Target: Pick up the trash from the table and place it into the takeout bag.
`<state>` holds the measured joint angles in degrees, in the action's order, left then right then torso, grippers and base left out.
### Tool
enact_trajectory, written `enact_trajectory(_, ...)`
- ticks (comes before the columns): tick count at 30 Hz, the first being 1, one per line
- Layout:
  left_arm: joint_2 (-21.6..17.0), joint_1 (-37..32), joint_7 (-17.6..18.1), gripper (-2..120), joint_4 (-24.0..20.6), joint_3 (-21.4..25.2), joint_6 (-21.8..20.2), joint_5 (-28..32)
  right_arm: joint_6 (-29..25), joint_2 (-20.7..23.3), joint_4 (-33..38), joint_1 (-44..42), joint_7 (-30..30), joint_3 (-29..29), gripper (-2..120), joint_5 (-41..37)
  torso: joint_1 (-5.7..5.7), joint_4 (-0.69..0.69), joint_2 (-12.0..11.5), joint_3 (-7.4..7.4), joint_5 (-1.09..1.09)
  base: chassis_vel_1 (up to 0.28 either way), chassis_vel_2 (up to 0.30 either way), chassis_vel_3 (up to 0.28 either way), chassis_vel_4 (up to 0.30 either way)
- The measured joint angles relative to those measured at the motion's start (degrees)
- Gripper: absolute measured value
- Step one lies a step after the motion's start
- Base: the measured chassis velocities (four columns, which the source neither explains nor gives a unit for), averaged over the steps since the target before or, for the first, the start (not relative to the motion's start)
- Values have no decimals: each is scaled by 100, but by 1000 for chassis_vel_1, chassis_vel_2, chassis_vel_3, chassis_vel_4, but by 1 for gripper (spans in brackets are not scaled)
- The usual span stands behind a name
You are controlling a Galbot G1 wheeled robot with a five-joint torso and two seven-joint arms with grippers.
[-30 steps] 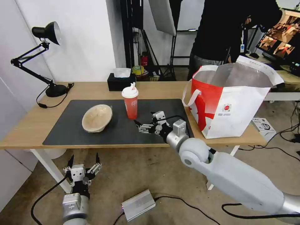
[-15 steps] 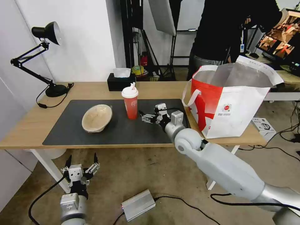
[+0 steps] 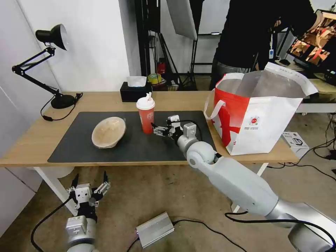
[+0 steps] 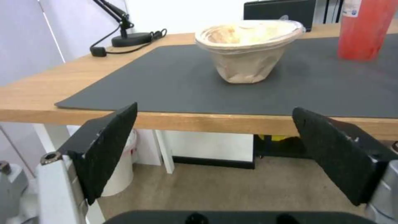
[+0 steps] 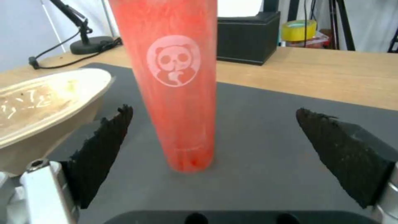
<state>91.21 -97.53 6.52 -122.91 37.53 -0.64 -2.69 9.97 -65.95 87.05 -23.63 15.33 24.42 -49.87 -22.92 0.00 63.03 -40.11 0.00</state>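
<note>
Over the last second the right gripper (image 3: 154,128) had travelled across the dark mat (image 3: 105,147) from the table's near side toward the red cup (image 3: 146,114), ending just beside it; the left gripper (image 3: 89,180) had shifted a little at the same height below the table (image 3: 42,129) edge.

From the head view, the cup stood upright on the mat with the beige bowl (image 3: 109,132) near it on the left. The takeout bag (image 3: 259,115) sat open at the table's right end, and a black tissue box (image 3: 134,91) lay behind the cup.

In the left wrist view, the left gripper's pads (image 4: 105,146) were spread wide, holding nothing, below the table edge and facing the bowl (image 4: 248,46).

In the right wrist view, the right gripper's pads (image 5: 101,149) were spread wide and empty, the cup (image 5: 174,77) standing just ahead between them, untouched.
</note>
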Motion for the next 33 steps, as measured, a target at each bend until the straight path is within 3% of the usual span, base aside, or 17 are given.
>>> enact_trajectory(33,-11,30,5,100,-61,106,20,149,-144,-557,-879,390,-170,286,100,28,0,0,0,0,0,0,0,0,0)
